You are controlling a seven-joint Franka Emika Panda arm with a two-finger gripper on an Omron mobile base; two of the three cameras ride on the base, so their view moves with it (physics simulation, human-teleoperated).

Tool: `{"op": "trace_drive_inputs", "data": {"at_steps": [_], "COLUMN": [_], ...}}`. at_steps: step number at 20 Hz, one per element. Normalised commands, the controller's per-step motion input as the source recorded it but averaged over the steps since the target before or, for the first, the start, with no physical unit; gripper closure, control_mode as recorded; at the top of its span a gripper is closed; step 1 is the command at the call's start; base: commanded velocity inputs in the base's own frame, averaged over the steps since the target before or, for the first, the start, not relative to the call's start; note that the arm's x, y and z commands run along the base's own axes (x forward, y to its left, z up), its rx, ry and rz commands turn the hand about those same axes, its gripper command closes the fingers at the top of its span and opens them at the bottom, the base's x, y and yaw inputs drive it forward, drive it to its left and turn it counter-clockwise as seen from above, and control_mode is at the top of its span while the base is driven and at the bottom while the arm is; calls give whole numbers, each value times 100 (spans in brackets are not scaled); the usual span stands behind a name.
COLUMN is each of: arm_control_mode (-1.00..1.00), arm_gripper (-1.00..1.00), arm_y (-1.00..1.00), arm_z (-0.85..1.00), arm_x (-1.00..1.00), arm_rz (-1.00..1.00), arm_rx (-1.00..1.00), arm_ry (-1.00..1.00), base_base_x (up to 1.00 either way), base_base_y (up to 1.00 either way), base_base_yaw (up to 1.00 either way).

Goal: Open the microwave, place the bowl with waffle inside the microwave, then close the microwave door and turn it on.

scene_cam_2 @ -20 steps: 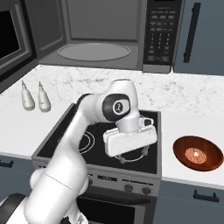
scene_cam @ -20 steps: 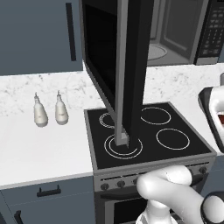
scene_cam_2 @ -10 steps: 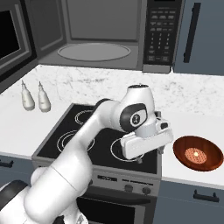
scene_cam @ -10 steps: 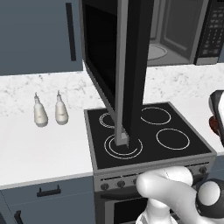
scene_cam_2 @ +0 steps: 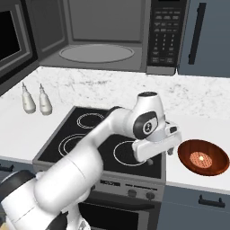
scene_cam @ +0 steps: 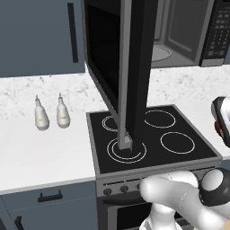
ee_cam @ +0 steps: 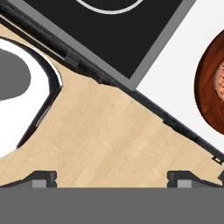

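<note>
From the left base view, the microwave door [scene_cam: 132, 67] is swung wide open and sticks out over the black stovetop [scene_cam: 148, 137]. It blocks much of the microwave [scene_cam: 184, 31] behind it. Two white bottles [scene_cam: 50, 112] stand side by side on the white desk [scene_cam: 40, 152], left of the stovetop.

From the right base view, the microwave [scene_cam_2: 108, 36] shows its grey inside with a round plate. The pincer [scene_cam_2: 159, 150] hangs over the front right corner of the stovetop [scene_cam_2: 103, 141], just beside the bowl [scene_cam_2: 203, 157]. The bowl sits on the desk [scene_cam_2: 197, 112] to the right, with a waffle [scene_cam_2: 200, 158] in it.

In the hand view, the pincer [ee_cam: 111, 177] is open wide and holds nothing. Wooden floor [ee_cam: 113, 135] lies below it, and the bowl [ee_cam: 212, 78] peeks in at the right edge
</note>
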Motion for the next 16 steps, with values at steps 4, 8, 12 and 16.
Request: {"op": "trace_drive_inputs", "data": {"at_steps": [4,8,12,16], "arm_control_mode": [-100,-100,-100,-100], "arm_gripper": [-100,-100,-100,-100], "arm_y": [-40,-39,-30,-13], "arm_z": [-35,-41,-33,-35], "arm_x": [43,38,37,29], "arm_rz": [0,0,0,0], "arm_rx": [0,0,0,0], "arm_ry": [0,0,0,0], "base_base_x": [0,0,0,0], "base_base_y": [0,0,0,0], "base_base_yaw": [0,0,0,0]}}
